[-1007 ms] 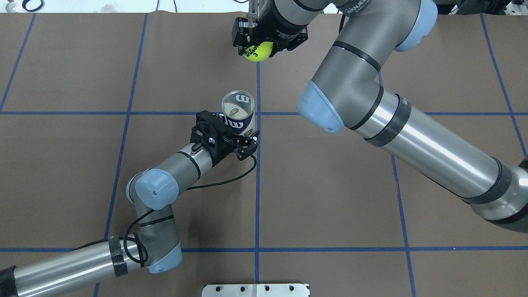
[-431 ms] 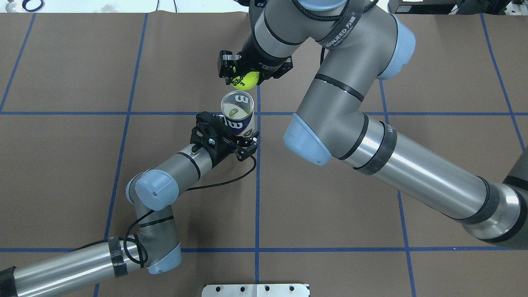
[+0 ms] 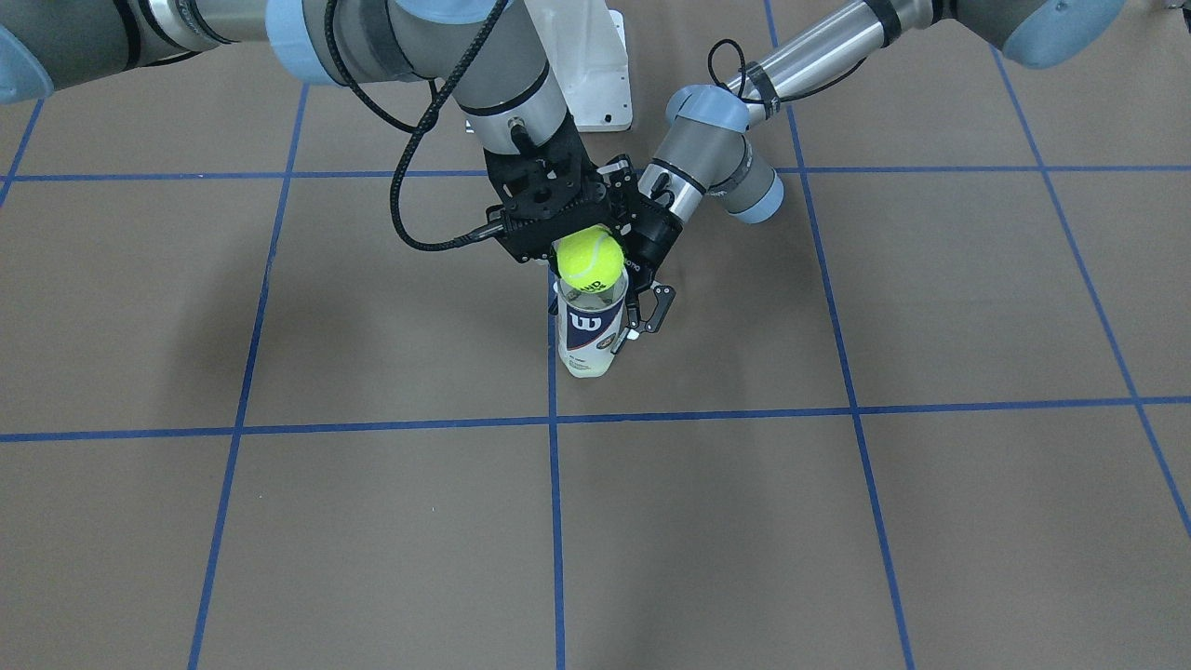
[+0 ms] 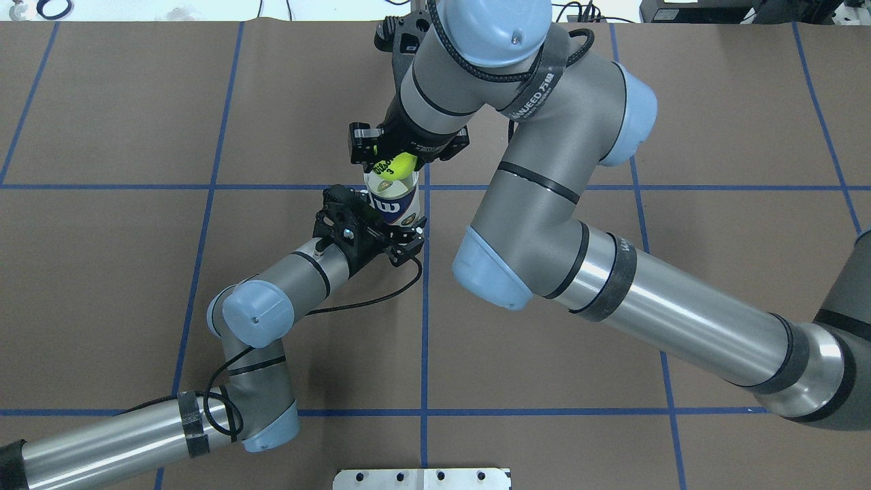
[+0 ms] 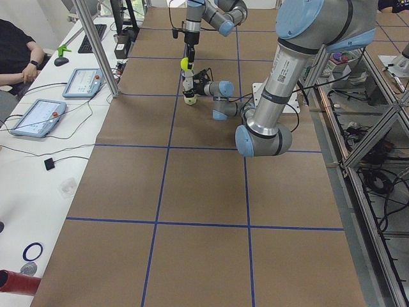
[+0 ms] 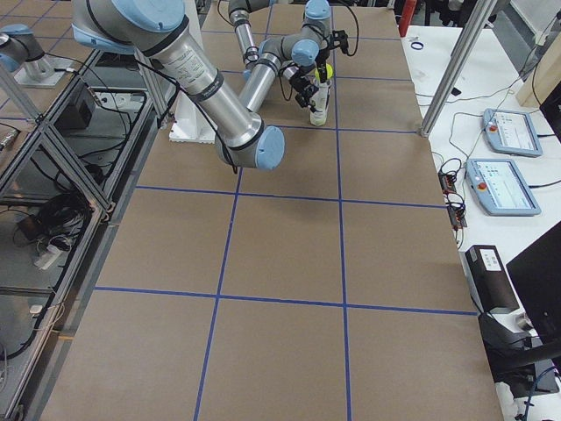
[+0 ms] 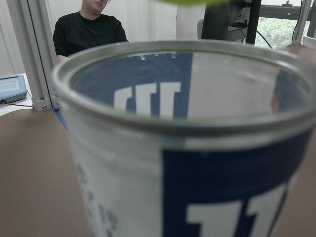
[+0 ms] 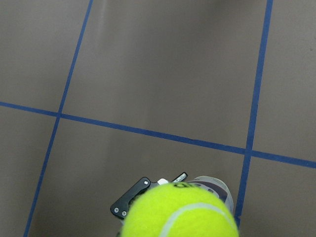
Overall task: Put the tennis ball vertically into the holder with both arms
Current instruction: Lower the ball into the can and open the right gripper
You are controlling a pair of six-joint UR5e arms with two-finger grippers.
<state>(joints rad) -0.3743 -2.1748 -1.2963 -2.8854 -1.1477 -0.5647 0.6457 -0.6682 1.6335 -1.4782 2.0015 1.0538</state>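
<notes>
The holder (image 4: 395, 203), a clear can with a navy and white "W" label, stands upright with its mouth open; it also shows in the front view (image 3: 589, 333). My left gripper (image 4: 378, 219) is open around its lower body from the side. In the left wrist view the can (image 7: 187, 148) fills the frame. My right gripper (image 4: 400, 158) is shut on a yellow tennis ball (image 4: 395, 166) and holds it just over the can's mouth. In the front view the ball (image 3: 589, 259) sits at the rim. The right wrist view shows the ball (image 8: 180, 213) over the can rim (image 8: 218, 189).
The brown table cover (image 4: 612, 102) carries a grid of blue tape lines. A white pedestal base plate (image 4: 422, 478) sits at the near edge. Tablets (image 5: 37, 117) and a seated operator (image 5: 16, 51) are beyond the table's far side.
My right arm has carried the ball from the table's far edge toward me, to a point right above the can's mouth. The left arm and the can have not moved.
</notes>
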